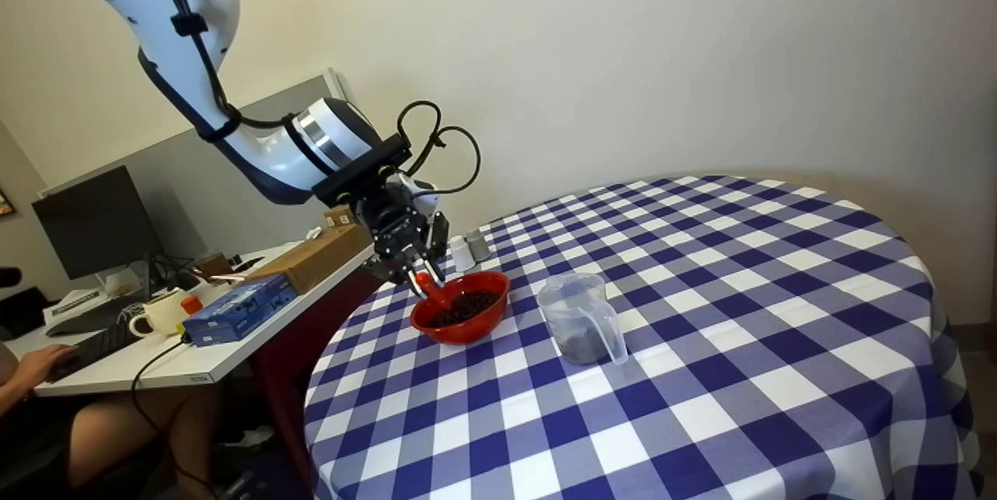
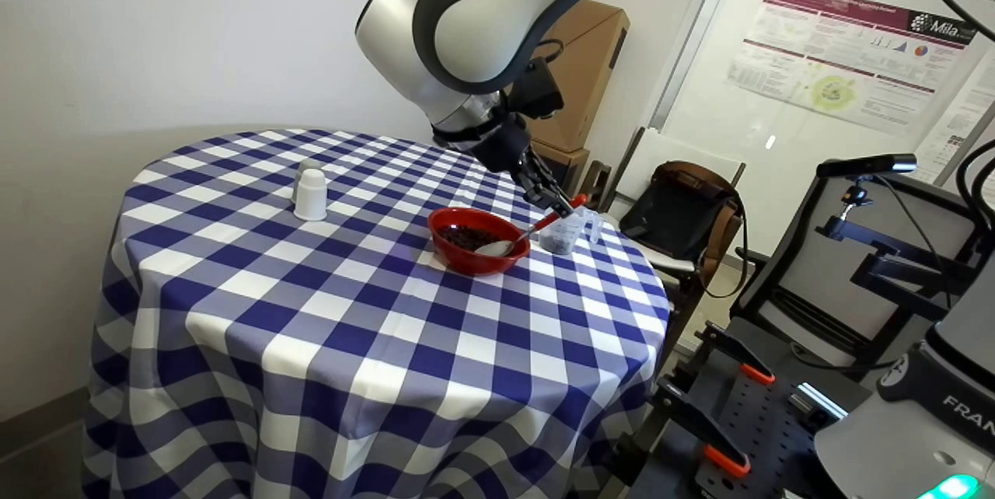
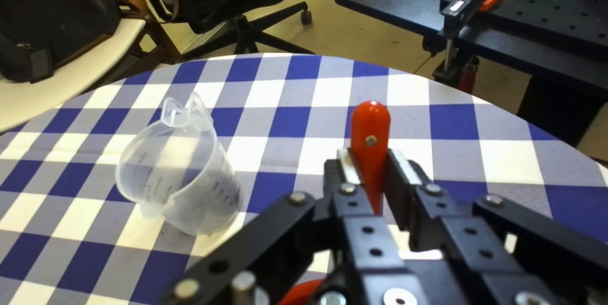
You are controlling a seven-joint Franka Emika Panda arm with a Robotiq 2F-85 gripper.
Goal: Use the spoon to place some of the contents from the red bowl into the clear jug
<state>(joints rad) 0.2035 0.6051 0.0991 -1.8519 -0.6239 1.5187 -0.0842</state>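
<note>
Right of the wrist view's centre, fingers (image 3: 352, 195) pinch the spoon's handle (image 3: 372, 153), presumably to scoop from the red bowl (image 3: 302, 291).

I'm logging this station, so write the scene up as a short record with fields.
End effector: shut on the spoon, by its red handle
Spoon pose: slanting, head inside the red bowl
Contents: dark loose bits in that bowl
Clear jug: upright on the checked tablecloth, apart from the bowl
Bits in jug: cannot tell
Also on table: white shaker and grey shaker, close together
</note>
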